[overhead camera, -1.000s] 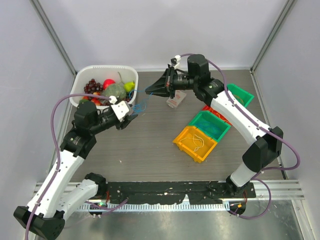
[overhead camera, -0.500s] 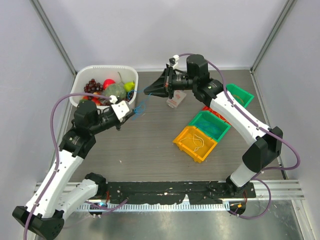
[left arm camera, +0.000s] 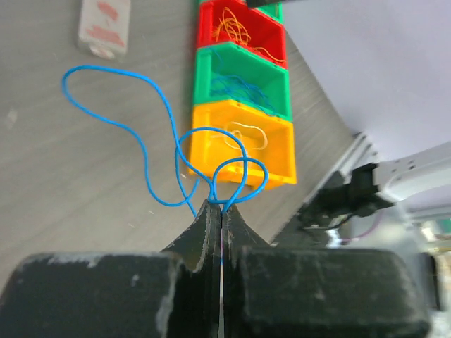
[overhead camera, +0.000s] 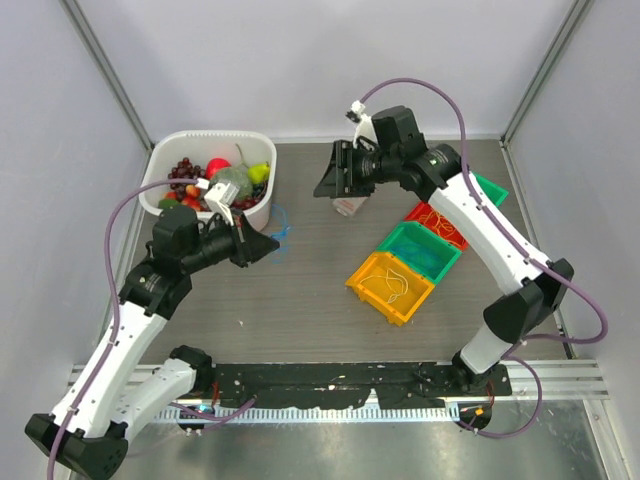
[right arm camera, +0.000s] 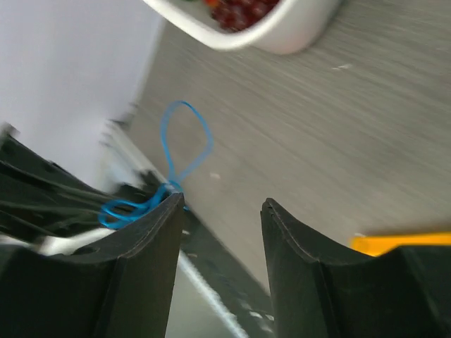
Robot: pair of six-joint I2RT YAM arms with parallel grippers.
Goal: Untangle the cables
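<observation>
A thin blue cable [left arm camera: 144, 123] trails in loose loops over the table, one end pinched in my shut left gripper [left arm camera: 220, 206]. From above, the blue cable [overhead camera: 281, 231] lies just past my left gripper [overhead camera: 270, 244], in front of the basket. My right gripper [overhead camera: 322, 184] hovers apart from it near the table's middle back, open with nothing between its fingers [right arm camera: 169, 211]. In the right wrist view the blue cable [right arm camera: 184, 141] shows beyond the left finger. More cables sit in bins: orange-yellow in the red bin [left arm camera: 242, 32], blue in the green bin [left arm camera: 239, 79], white in the yellow bin [left arm camera: 238, 141].
A white basket [overhead camera: 165, 155] of toy fruit stands at the back left. A small white packet [overhead camera: 345, 206] lies under the right gripper. The yellow bin [overhead camera: 372, 283], green bin [overhead camera: 440, 262], red bin [overhead camera: 412, 215] and another green bin [overhead camera: 490, 190] line up on the right.
My right gripper opened, let go of the blue cable and drew back. My left gripper shut on the cable, which has dropped slack toward the table.
</observation>
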